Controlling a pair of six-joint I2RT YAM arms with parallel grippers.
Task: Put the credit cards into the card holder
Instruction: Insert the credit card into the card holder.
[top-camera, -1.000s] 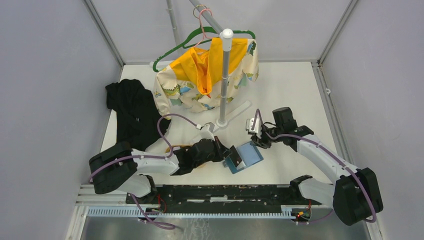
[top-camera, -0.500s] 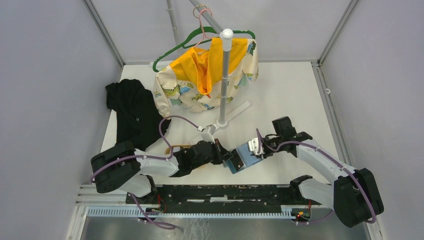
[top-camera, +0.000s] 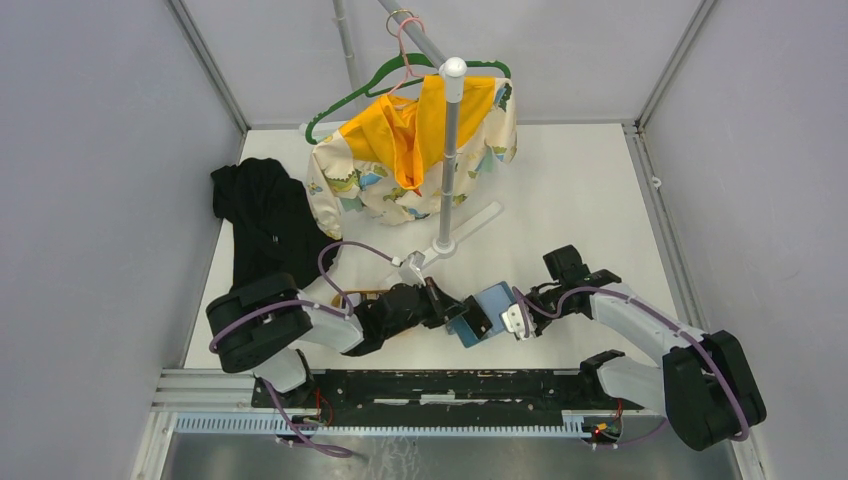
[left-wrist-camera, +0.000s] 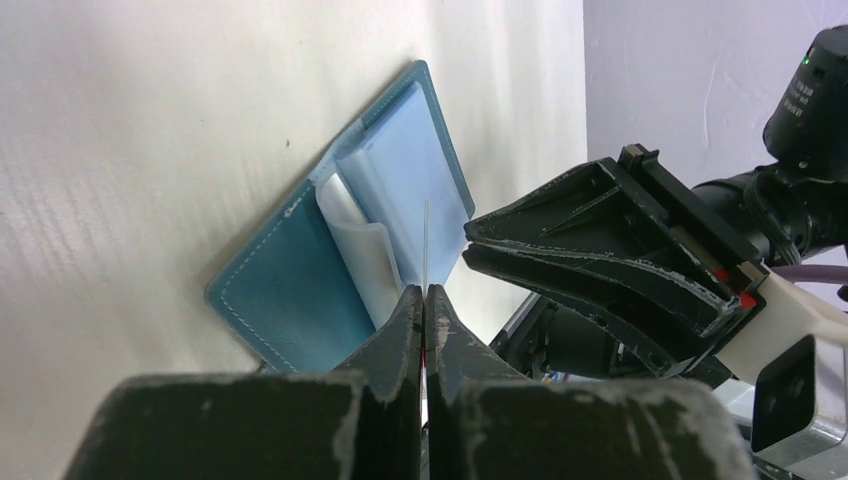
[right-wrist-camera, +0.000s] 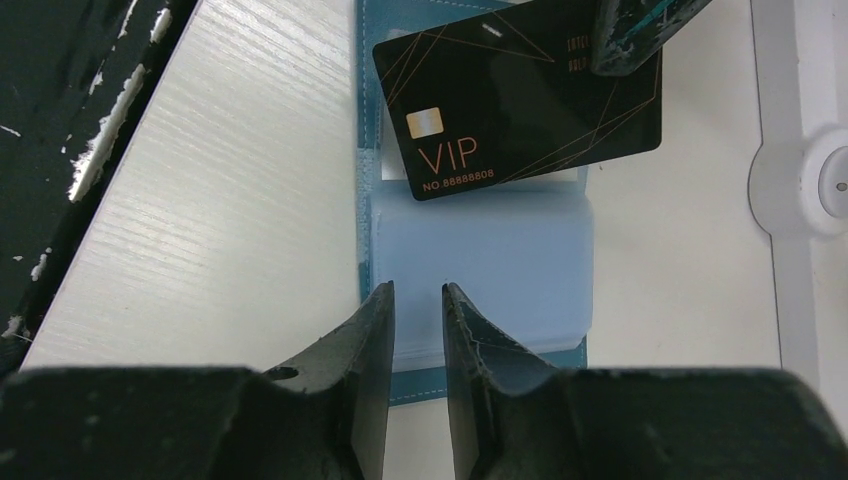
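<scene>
Right wrist: black card (right-wrist-camera: 520, 105) over open card holder (right-wrist-camera: 480, 265), beyond right claw (right-wrist-camera: 417, 293)

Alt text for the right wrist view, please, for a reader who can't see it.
A black VIP credit card, pinched at its far corner by the left pincer, is held over the open teal card holder on the white table. The right pincer, fingers slightly apart, hovers at the holder's near edge.
</scene>
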